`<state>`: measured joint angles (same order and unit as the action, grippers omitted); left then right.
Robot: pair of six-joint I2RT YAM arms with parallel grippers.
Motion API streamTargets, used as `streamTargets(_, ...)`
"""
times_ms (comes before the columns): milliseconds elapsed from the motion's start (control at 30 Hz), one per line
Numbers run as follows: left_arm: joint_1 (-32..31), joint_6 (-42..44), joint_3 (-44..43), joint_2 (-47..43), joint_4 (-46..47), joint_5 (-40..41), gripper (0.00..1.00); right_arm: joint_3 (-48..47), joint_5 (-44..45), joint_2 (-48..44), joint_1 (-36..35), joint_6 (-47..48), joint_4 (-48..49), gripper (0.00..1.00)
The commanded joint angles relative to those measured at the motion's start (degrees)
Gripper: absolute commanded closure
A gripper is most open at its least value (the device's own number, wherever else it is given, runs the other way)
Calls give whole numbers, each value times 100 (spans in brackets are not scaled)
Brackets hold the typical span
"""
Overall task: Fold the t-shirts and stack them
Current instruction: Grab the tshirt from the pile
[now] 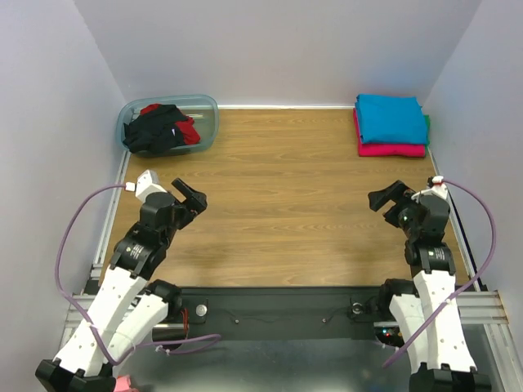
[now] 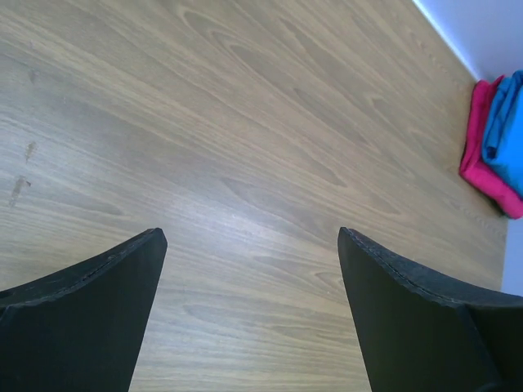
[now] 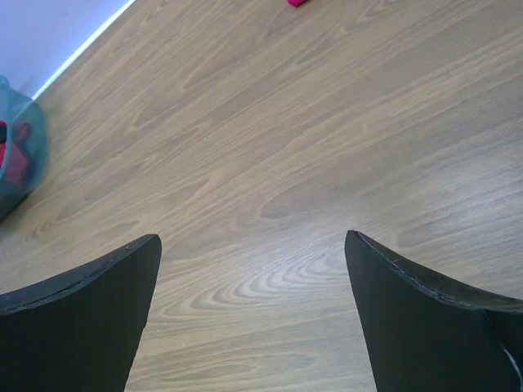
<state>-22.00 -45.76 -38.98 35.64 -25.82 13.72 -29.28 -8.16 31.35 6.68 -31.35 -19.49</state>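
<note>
Left gripper (image 1: 193, 196): the 2 black fingers are spread wide with nothing between them. It sits above the near-left part of the light-brown wood-grain table top (image 1: 278, 188). The left wrist view agrees: the fingers (image 2: 90, 310) are apart, with only bare wood in the gap.

Right gripper (image 1: 388, 194): the 2 black fingers are likewise spread wide and empty, above the near-right part of the table. In the right wrist view the fingers (image 3: 425, 310) frame bare wood.

Both grippers are well apart from all cloth.

T-shirts, 5 seen:
- The turquoise blue soft cloth t-shirt (image 1: 389, 118) is folded flat and lies on top of the magenta pink soft cloth t-shirt (image 1: 392, 149), which is also folded. This stack of 3, with a green one showing at its right edge, is in the far-right corner, close to the right wall. The left wrist view shows the same stack at its right edge, pink (image 2: 478, 155) below turquoise (image 2: 502, 131).
- The black soft cloth t-shirt (image 1: 155, 131) is crumpled and unfolded inside the translucent blue-grey plastic tub (image 1: 211, 110) in the far-left corner.
- The red soft cloth t-shirt (image 1: 188, 131) is in the same tub, bunched up and tangled with the black one.
</note>
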Motion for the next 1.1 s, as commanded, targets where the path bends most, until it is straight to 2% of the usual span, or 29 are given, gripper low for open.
streamTargets(0,29,-82,5,-162,130,333,2,-131,-36,64,18,-73,191,0)
streamTargets(167,38,-214,-206,258,306,763,2,-183,-387,160,18,50,200,0)
streamTargets(300,169,-189,-601,1371,534,1054,2,-297,-449,370,18,42,200,0)
streamTargets(367,336,-56,-1075,1830,561,1115,2,-333,-493,476,18,7,208,0)
streamTargets(533,1398,76,-2391,3445,622,599,2,-421,-721,1046,18,-55,366,0)
streamTargets(600,2074,111,-3102,4183,414,553,2,-535,-853,1345,18,-3,437,0)
streamTargets(633,2077,111,-3107,4432,412,614,2,-535,-888,1347,18,15,446,0)
streamTargets(700,2356,234,-3956,4915,52,859,2,-623,-915,1645,18,85,454,0)
streamTargets(733,2454,286,-4473,5370,-201,809,2,-640,-889,1724,18,77,454,0)
streamTargets(867,2858,436,-5389,6261,-485,571,2,-693,-801,2085,18,121,481,0)
streamTargets(1067,3114,524,-6191,7193,-468,228,5,-755,-749,2358,18,191,498,0)
